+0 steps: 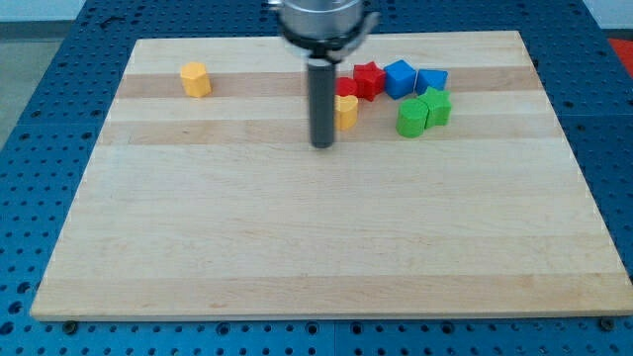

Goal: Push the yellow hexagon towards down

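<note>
Camera view: on a pale wooden counter, the arm's dark rod end effector, a plain rod with nothing to open and holding nothing, stands with my tip planted on the wood just to the view's left of a yellow block, shape unclear, partly hidden behind the rod; contact cannot be told. The yellow hexagon block sits alone near the view's top left, upright, well apart from my tip. Broad bare wood lies below it toward the view's bottom edge. At the view's top right cluster two red blocks, two blue blocks and two green blocks, packed close together.
</note>
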